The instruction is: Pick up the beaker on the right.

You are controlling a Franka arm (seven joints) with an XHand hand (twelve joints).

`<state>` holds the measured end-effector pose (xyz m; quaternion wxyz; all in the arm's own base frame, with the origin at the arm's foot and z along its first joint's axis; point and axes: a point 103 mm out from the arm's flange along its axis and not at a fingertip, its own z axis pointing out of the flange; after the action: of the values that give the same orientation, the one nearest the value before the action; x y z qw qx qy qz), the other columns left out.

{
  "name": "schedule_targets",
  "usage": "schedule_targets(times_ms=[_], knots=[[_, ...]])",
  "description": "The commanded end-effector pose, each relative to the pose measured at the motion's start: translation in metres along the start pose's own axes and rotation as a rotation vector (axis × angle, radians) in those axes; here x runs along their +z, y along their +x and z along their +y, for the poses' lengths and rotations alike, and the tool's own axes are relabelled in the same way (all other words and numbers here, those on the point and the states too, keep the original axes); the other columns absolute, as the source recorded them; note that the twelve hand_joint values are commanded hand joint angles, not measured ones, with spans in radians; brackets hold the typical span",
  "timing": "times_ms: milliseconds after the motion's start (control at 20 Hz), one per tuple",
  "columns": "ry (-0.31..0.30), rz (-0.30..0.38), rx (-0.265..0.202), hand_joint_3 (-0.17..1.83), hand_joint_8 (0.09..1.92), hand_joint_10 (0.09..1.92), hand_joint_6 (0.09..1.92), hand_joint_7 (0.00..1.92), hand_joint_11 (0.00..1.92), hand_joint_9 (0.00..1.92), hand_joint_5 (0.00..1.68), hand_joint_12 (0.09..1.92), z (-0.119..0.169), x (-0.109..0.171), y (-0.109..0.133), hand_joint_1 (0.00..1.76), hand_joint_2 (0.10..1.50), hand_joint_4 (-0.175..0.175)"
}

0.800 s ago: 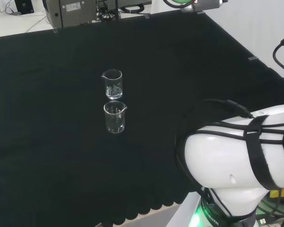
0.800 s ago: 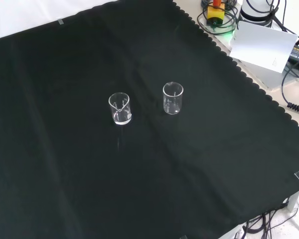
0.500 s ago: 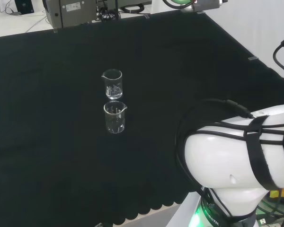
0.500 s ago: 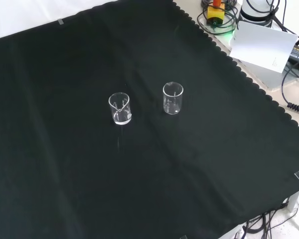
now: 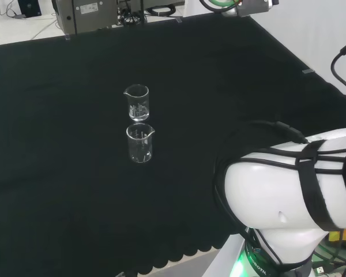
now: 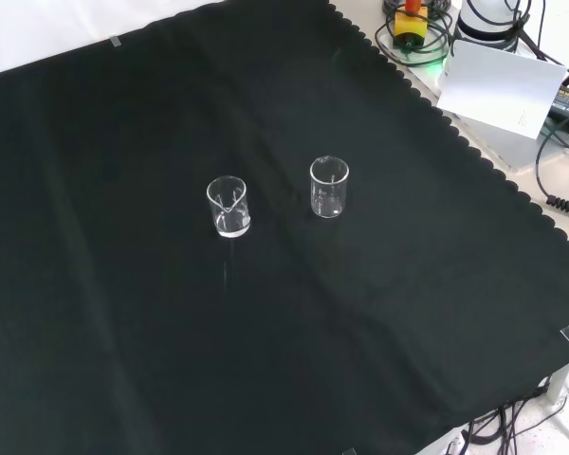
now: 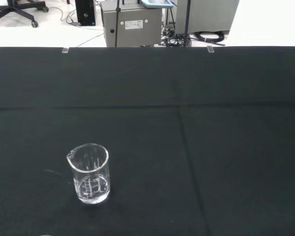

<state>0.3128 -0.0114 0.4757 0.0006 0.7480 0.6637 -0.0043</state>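
While white graduation marks show, both beakers [image 6: 328, 188] [image 6: 229, 206] stand upright.

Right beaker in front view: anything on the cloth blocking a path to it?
Nothing visible does. The right beaker stands upright on bare black cloth. The other beaker stands apart, to its left in the front view, with a clear gap between them.

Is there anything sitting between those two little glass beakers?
No. The front view shows bare black cloth between the left beaker and the right beaker.
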Motion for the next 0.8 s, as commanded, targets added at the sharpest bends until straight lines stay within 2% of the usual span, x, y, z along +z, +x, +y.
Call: schedule_targets(times_ms=[50,200,350,550,650,800], knots=[[0.015,0.017,0.032,0.32,0.56,0.69,0.09,0.12,0.09,0.32,0.40,1.39,0.012,0.023,-0.014,0.28,1.19,-0.019],[0.028,0.029,0.033,0.32,0.57,0.69,0.09,0.13,0.11,0.33,0.40,1.39,0.025,0.039,-0.020,0.31,1.18,-0.020],[0.032,0.065,0.013,0.32,0.58,0.69,0.09,0.14,0.12,0.34,0.42,1.39,0.044,0.058,-0.023,0.35,1.16,-0.020],[0.034,0.114,-0.012,0.30,0.61,0.69,0.09,0.19,0.14,0.37,0.48,1.39,0.076,0.089,-0.027,0.50,1.07,-0.023],[0.049,0.138,-0.022,0.31,0.62,0.68,0.09,0.20,0.15,0.39,0.48,1.38,0.095,0.104,-0.029,0.58,1.01,-0.024],[0.066,0.167,-0.039,0.45,0.64,0.67,0.09,0.20,0.16,0.41,0.48,1.39,0.122,0.130,-0.029,0.68,0.87,-0.024]])
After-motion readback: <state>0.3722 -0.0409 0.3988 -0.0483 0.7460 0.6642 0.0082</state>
